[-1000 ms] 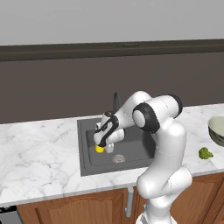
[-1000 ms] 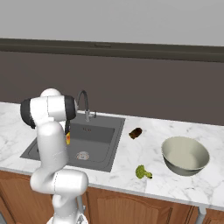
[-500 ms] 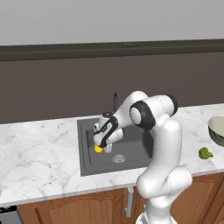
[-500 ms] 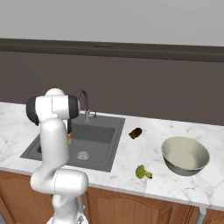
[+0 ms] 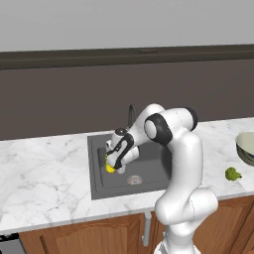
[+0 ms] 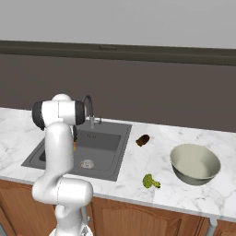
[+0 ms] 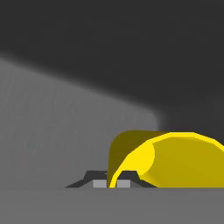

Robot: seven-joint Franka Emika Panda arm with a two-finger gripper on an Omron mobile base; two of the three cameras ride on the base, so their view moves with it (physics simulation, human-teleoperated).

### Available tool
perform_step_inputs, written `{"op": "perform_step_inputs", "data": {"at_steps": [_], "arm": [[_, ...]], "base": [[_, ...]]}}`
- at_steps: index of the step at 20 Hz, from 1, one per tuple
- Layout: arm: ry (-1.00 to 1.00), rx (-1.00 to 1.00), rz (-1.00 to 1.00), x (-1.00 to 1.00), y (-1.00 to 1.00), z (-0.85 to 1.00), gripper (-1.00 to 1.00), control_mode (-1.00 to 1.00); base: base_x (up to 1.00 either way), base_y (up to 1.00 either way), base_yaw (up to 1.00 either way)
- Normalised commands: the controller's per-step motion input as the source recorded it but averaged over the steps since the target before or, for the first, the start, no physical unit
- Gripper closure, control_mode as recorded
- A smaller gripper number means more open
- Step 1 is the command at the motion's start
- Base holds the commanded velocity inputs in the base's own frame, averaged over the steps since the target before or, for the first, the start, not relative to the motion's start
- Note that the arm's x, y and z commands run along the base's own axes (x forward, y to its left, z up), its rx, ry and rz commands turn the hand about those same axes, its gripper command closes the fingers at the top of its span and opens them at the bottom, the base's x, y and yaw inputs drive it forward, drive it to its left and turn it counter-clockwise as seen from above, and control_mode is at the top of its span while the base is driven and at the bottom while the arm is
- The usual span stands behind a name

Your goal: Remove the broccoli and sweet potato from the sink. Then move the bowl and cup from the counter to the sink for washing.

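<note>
The hand [image 5: 112,163] is clamped on the small bright yellow cylindrical cup [image 5: 110,168], low inside the square dark grey sink [image 5: 99,184].

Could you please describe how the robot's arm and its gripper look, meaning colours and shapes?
The arm is glossy white, made of thick rounded segments with dark grey bands at the joints. No loose cables or markings are visible. The gripper sits on a white hand with black trim; its two small finger tips are dark with pale pads.

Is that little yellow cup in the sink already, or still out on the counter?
In: the cup hangs inside the sink, pinched in the gripper; whether it touches bottom, cannot tell.
</note>
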Motion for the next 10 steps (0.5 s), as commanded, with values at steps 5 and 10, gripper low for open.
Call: {"op": "perform_step_inputs", "data": {"at_steps": [5, 10], "arm": [[0.00, 0.00, 0.00, 0.21, 0.07, -0.19, 1.00, -1.00], [0.00, 0.00, 0.00, 0.19, 0.09, -0.16, 1.00, -1.00]], "base": [[0.00, 0.00, 0.00], [0.00, 0.00, 0.00]]}}
